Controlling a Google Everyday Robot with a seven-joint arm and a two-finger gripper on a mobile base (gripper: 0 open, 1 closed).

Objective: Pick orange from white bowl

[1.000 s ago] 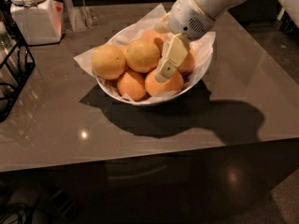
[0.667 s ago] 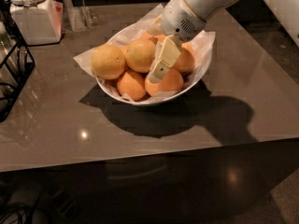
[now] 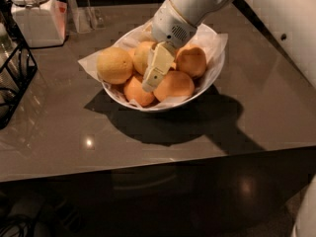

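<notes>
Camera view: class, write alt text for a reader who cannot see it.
A robot's hand reaches down among oranges heaped in a paper-lined white bowl on a glossy table. A lidded jar stands at back left.

A wide, glossy white bowl [image 3: 213, 78] sat on a polished grey tabletop [image 3: 256, 117], with open surface in front of the bowl and to its right. Left of the bowl stood a black wire rack [image 3: 17, 78]; behind and left of it, a white lidded jar [image 3: 37, 21]. A white robot arm [image 3: 197, 4] covered the bowl's back. Its cream gripper [image 3: 154, 75] hung low over the bowl's middle, beside a pale yellow-orange fruit [image 3: 114, 65].
</notes>
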